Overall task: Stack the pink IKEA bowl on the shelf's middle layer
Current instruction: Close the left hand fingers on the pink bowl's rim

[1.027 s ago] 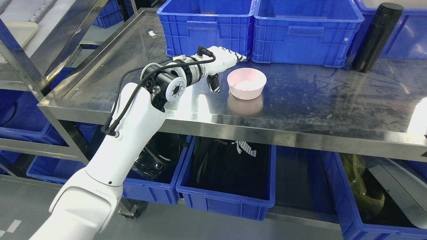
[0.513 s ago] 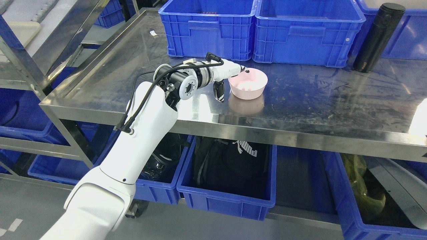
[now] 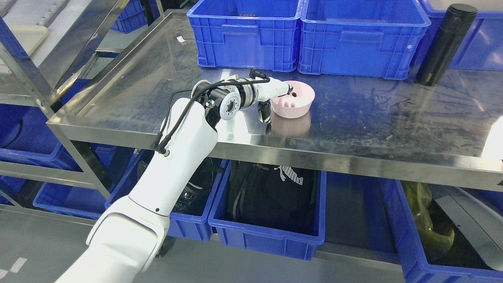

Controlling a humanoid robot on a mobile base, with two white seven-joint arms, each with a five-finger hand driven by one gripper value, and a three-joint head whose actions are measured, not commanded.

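My left robot hand (image 3: 277, 96) is open around the rim of one pink bowl (image 3: 294, 99); behind it stand two blue crates (image 3: 243, 37).

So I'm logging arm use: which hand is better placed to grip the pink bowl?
Left. The left hand is already at the pink bowl, fingers over its near rim and thumb outside the wall. No right arm is in view.

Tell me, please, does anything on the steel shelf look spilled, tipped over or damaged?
Nothing stands out. The pink bowl sits upright on the steel shelf, the left hand straddling its near rim. The black flask stands upright beside the blue crates. The shelf surface is scuffed, but no spill shows.
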